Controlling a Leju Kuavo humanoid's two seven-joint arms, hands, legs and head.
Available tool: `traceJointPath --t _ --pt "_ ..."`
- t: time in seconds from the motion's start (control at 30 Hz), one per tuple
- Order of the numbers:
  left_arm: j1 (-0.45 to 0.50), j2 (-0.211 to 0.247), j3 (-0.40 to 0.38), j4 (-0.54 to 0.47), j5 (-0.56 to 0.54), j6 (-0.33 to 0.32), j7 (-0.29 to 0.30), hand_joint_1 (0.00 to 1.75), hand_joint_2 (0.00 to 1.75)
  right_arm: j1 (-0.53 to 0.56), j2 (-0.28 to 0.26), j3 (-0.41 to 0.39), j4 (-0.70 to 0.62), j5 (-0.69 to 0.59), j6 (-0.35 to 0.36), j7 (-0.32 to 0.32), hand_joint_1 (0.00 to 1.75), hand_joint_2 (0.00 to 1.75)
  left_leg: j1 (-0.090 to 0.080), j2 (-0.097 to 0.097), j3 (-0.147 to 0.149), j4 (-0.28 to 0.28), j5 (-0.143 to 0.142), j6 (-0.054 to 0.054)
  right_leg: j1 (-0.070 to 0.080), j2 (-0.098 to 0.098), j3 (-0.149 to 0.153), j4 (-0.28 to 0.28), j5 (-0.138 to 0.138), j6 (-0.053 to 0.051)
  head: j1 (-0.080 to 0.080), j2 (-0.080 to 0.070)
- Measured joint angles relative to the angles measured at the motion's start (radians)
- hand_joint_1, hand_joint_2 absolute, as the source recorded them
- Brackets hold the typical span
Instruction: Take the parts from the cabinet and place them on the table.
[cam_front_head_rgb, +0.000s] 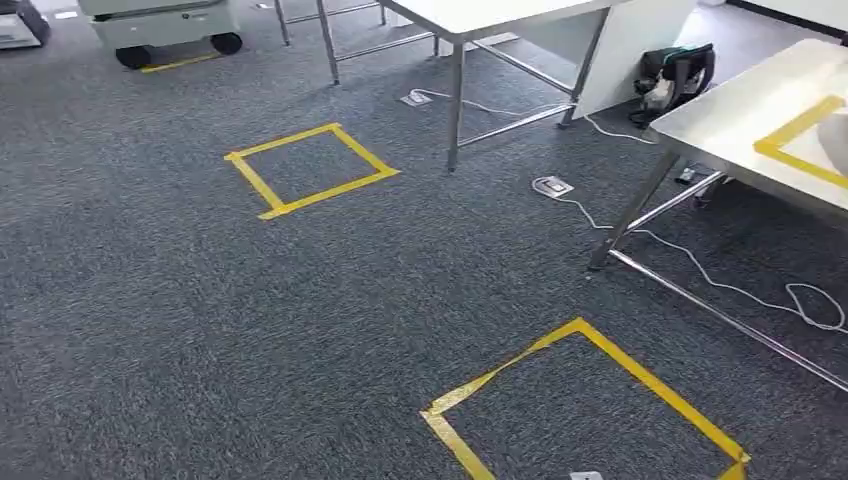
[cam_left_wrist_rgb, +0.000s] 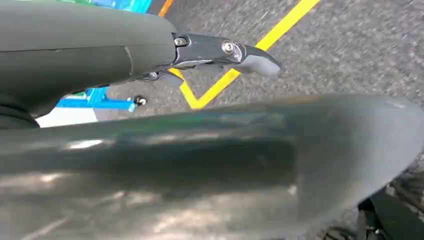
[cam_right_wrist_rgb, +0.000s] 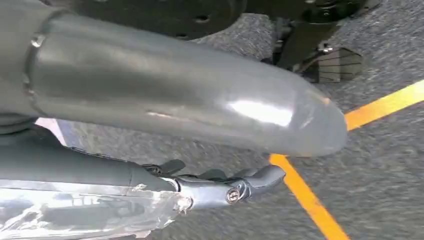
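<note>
Left wrist view: left hand (cam_left_wrist_rgb: 210, 150) hangs over grey carpet (cam_left_wrist_rgb: 360, 55). Thick grey thumb (cam_left_wrist_rgb: 250, 165) spans most of the frame, blurred. A darker finger (cam_left_wrist_rgb: 235, 55) extends straight above it, apart from the thumb, nothing held between them. Yellow tape lines (cam_left_wrist_rgb: 235, 75) on the carpet meet at a corner beyond the finger. A blue frame (cam_left_wrist_rgb: 97, 100) w/ a small caster (cam_left_wrist_rgb: 140, 100) stands near the tape corner.

both hands hang low, left hand (cam_left_wrist_rgb: 150, 100) and right hand (cam_right_wrist_rgb: 165, 130) fingers outstretched.
</note>
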Motion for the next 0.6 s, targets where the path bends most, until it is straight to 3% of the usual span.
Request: traceJointPath --t 0.07,0.1,0.13,0.17,0.23,0.27,0.3,0.33,0.4,0.43,0.47,0.5,0.6 --pt "0.005 0.0 -0.001 0.0 -0.003 0.0 0.0 0.0 0.0 -0.003 0.0 0.0 0.0 0.0 0.0 0.0 0.0 0.0 0.008 -0.018 -0.005 -0.007 0.006 -0.017 0.008 -0.016 0.008 0.004 0.0 -0.006 0.0 0.0" --pt "0.007 0.0 -0.001 0.002 -0.005 0.0 0.0 0.0 0.0 -0.003 0.002 0.0 0.0 0.0 0.0 0.0 0.0 0.0 0.008 -0.019 -0.007 -0.005 0.007 -0.022 0.0 -0.03 0.01 -0.006 0.01 -0.015 0.0 0.0" --pt "0.007 0.0 -0.001 0.002 -0.007 0.0 0.0 0.0 0.0 -0.003 0.002 -0.001 0.0 0.001 -0.001 0.0 0.0 0.0 0.003 0.044 -0.015 0.014 -0.009 -0.02 0.001 -0.043 0.014 -0.011 0.014 -0.02 -0.002 0.0" --pt "0.006 0.0 -0.001 0.002 -0.008 0.0 0.001 0.0 0.0 -0.002 0.002 -0.001 0.0 0.002 -0.001 0.0 0.0 0.0 0.0 0.085 -0.038 0.06 -0.045 -0.023 0.003 -0.054 0.014 -0.012 0.014 -0.027 -0.008 0.0" --pt "-0.001 0.0 -0.001 0.002 -0.01 -0.001 0.001 0.0 0.0 0.001 0.002 -0.001 0.0 0.002 -0.001 0.0 0.0 0.0 0.001 0.111 -0.118 0.224 -0.128 -0.031 0.007 -0.087 0.013 -0.012 0.012 -0.031 -0.008 0.0" --pt "-0.001 0.0 -0.001 0.002 -0.01 -0.001 0.001 0.0 0.0 0.001 0.002 -0.001 0.0 0.002 -0.001 0.0 0.0 0.0 0.001 0.112 -0.15 0.291 -0.15 -0.033 0.008 -0.104 0.012 -0.012 0.011 -0.032 -0.009 0.0" --pt "0.0 0.0 -0.001 0.002 -0.01 -0.001 0.001 0.0 0.0 0.001 0.002 -0.001 0.0 0.002 -0.001 0.0 0.0 0.0 0.001 0.113 -0.158 0.308 -0.145 -0.035 0.008 -0.119 0.013 -0.012 0.01 -0.032 -0.009 0.0" --pt "0.002 0.0 -0.001 0.002 -0.011 -0.001 0.001 0.0 0.0 0.001 0.002 -0.001 0.0 0.003 -0.001 0.001 0.0 0.0 0.001 0.115 -0.143 0.281 -0.118 -0.035 0.008 -0.133 0.014 -0.012 0.008 -0.031 -0.008 0.0" --pt "0.004 0.0 -0.001 0.002 -0.012 -0.002 0.001 0.0 0.0 -0.001 0.002 -0.001 0.0 0.003 -0.001 0.001 0.0 0.0 0.001 0.134 -0.063 0.13 -0.037 -0.033 0.008 -0.157 0.018 -0.012 0.004 -0.027 -0.009 0.0" --pt "0.002 0.001 -0.001 0.002 -0.013 -0.002 0.001 0.0 0.0 -0.002 0.002 -0.001 0.0 0.004 -0.001 0.001 0.0 0.0 0.0 0.183 -0.009 0.038 -0.006 -0.031 0.008 -0.168 0.023 -0.011 0.0 -0.021 -0.01 0.0" --pt "-0.002 0.0 -0.002 0.002 -0.013 -0.002 0.001 0.0 0.0 -0.001 0.002 -0.001 0.0 0.004 -0.001 0.001 0.0 0.0 -0.01 0.215 0.009 -0.004 -0.014 -0.03 0.021 -0.178 0.013 -0.002 -0.009 -0.012 -0.011 0.0" --pt "-0.005 0.0 -0.002 0.002 -0.013 -0.003 0.001 0.0 0.0 -0.002 0.002 -0.001 0.0 0.005 -0.002 0.001 0.0 0.0 -0.006 0.193 0.006 -0.002 -0.011 -0.013 0.021 -0.187 0.015 -0.005 -0.012 -0.01 -0.002 0.0" --pt "0.001 0.002 -0.002 0.002 -0.014 -0.005 0.001 0.0 0.0 -0.007 0.002 -0.001 0.0 0.005 -0.002 0.001 0.0 0.0 -0.01 0.158 0.003 -0.004 -0.009 0.004 0.017 -0.22 0.039 -0.011 -0.015 0.001 -0.001 0.0"
